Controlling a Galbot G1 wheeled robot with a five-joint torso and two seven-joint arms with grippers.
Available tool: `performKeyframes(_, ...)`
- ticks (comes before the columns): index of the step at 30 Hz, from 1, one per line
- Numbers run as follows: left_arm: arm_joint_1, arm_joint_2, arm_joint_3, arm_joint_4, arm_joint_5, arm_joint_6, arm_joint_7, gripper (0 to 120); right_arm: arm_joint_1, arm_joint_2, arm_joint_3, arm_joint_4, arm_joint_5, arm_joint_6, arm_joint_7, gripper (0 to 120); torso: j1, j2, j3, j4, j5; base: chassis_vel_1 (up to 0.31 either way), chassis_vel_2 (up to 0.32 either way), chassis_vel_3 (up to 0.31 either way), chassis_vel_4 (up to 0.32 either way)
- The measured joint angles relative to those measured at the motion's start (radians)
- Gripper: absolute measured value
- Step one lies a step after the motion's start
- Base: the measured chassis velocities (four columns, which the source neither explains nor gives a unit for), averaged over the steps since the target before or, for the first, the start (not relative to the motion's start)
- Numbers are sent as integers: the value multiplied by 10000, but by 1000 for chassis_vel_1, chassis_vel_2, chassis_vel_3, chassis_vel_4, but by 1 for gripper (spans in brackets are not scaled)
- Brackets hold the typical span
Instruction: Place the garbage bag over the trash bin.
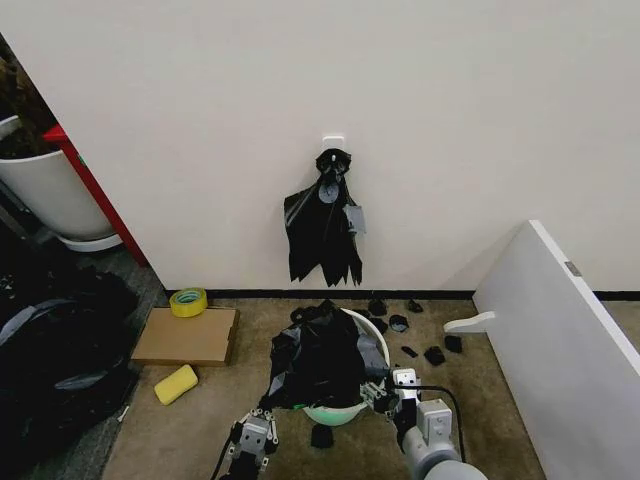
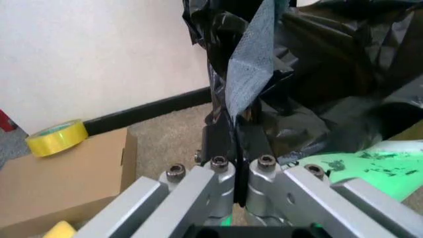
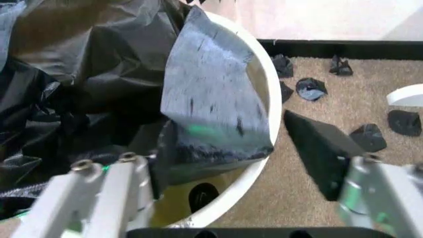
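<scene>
The cream-white trash bin (image 1: 372,336) with a pale green base stands on the carpet near the wall. The glossy black garbage bag (image 1: 322,358) is draped over its top and down its left side. My left gripper (image 1: 257,428) is low at the bin's left, shut on a hanging edge of the garbage bag (image 2: 317,79); its fingers (image 2: 254,144) pinch the plastic beside the green base (image 2: 370,161). My right gripper (image 3: 228,124) is open at the bin's right side (image 1: 392,390). Its jaws straddle the white rim (image 3: 264,79) and a flap of the bag (image 3: 211,109).
A knotted bunch of black plastic (image 1: 325,225) hangs on the wall behind. Black scraps (image 1: 432,354) litter the carpet right of the bin, near a slanted white board (image 1: 560,340). Left are cardboard (image 1: 188,335), a yellow tape roll (image 1: 188,301), a yellow sponge (image 1: 176,384), a dark bag heap (image 1: 50,350) and a white planter (image 1: 50,195).
</scene>
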Motion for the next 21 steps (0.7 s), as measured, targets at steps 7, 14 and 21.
performKeyframes(7,-14,35,23,-12,-10,-1,-14,0,-155,-22,70,-16,-54,159,-107,30,0,0,0,0,-1,0,0,0,0)
performKeyframes(14,-21,44,-9,-91,-29,-28,-46,0,-497,-209,23,222,-283,-21,-12,4,0,0,0,0,-2,0,0,0,0)
performKeyframes(21,-21,63,-202,-265,-105,-69,-56,0,-855,-529,248,733,-493,136,-52,0,0,0,0,1,-3,0,0,0,0)
